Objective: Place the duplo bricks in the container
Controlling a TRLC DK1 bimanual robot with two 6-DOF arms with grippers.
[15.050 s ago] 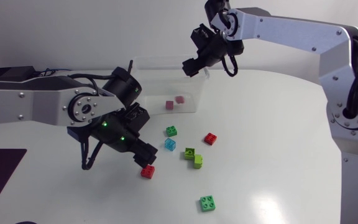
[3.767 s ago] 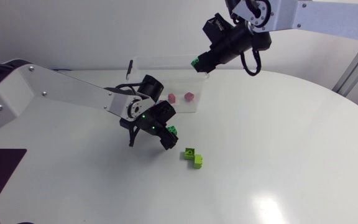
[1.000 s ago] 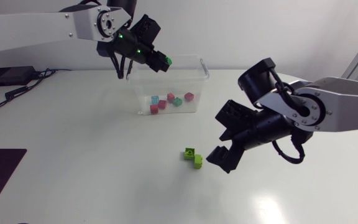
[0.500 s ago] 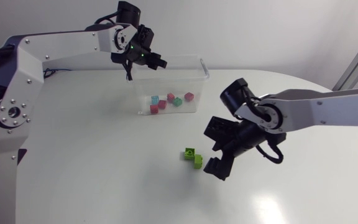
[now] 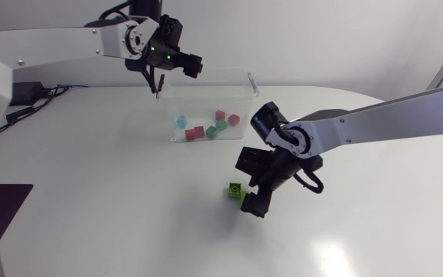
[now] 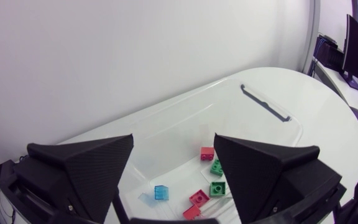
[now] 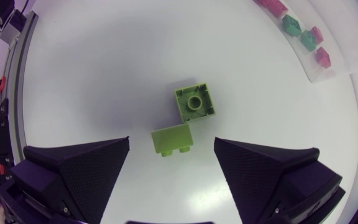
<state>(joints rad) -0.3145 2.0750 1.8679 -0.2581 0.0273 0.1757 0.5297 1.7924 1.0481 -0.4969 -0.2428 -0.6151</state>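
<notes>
Two lime green Duplo bricks lie on the white table. One brick (image 7: 195,102) has its hollow underside up; the other (image 7: 172,139) lies on its side between the fingertips of my open right gripper (image 7: 171,155), touching neither. In the head view that gripper (image 5: 248,187) hovers just right of the lime pair (image 5: 235,189). My left gripper (image 5: 184,65) hangs open and empty over the back left of the clear container (image 5: 246,83). Inside the container (image 6: 263,102) are several bricks, among them a red one (image 6: 207,153), a green one (image 6: 217,188) and a blue one (image 6: 161,192).
The container's far rim carries a dark handle slot (image 6: 263,104). A dark mat (image 5: 2,204) sits at the table's left edge. Cables (image 5: 29,104) lie at the back left. White table surface (image 5: 129,223) stretches in front.
My left gripper has opened over the container and the green brick it held now lies inside. My right arm has swung down until its fingers flank the lime bricks.
</notes>
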